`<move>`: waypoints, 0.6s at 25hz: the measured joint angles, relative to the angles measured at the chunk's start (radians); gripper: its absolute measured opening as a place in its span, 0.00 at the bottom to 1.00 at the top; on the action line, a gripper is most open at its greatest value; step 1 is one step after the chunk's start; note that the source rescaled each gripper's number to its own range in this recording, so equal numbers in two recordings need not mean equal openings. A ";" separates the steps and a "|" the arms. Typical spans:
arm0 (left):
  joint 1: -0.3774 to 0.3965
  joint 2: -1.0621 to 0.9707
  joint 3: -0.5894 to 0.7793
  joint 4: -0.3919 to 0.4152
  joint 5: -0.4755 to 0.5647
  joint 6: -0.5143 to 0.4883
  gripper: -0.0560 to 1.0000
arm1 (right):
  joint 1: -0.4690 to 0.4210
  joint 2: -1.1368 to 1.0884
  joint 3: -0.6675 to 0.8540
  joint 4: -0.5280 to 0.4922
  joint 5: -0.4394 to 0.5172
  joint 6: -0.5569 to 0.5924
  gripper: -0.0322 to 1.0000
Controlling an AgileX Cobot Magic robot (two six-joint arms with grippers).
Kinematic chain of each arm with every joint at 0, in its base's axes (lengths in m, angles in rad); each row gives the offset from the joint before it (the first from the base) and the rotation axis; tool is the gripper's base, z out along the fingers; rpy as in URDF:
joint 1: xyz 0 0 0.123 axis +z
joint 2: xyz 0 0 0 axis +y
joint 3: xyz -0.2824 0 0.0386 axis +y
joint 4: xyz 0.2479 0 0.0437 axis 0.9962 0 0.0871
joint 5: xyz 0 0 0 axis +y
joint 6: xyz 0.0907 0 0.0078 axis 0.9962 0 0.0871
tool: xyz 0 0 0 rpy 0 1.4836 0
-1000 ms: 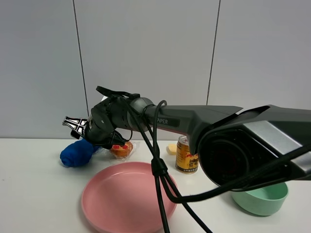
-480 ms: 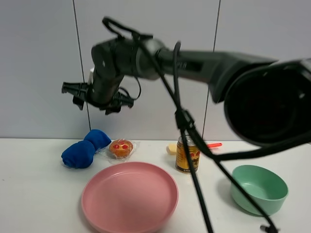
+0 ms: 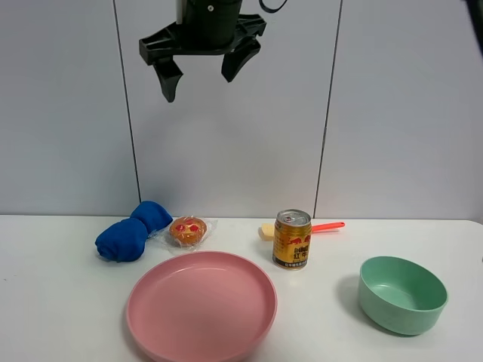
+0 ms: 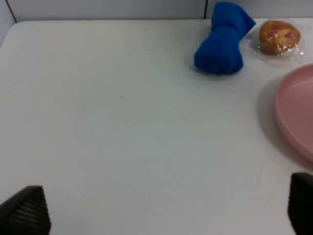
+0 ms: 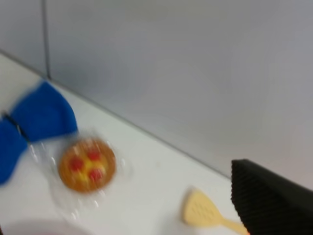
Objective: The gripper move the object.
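The far left of the worktop (image 4: 122, 122) lies bare, giving open passage up to the blue cloth (image 3: 130, 232). Along the wall the cloth, a wrapped tart (image 3: 189, 230) just beside it, and a can (image 3: 292, 239) with a spatula (image 3: 266, 231) behind it form a row, with a gap between tart and can. The pink plate (image 3: 201, 305) fills the front middle; bare worktop separates it from the green bowl (image 3: 402, 294) on the right. The right claw (image 3: 198, 83) hangs high above all, jaws spread.

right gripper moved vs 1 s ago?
Yes. The right gripper rose: it was level with the blue cloth, now it hangs open far above it, at the view's top.
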 joint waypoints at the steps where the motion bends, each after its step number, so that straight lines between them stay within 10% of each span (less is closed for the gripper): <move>1: 0.000 0.000 0.000 0.000 0.000 0.000 1.00 | -0.006 -0.013 0.000 0.000 0.009 -0.001 0.87; 15: 0.000 0.000 0.000 0.000 0.000 0.000 1.00 | -0.136 -0.070 0.000 0.012 0.016 -0.011 0.87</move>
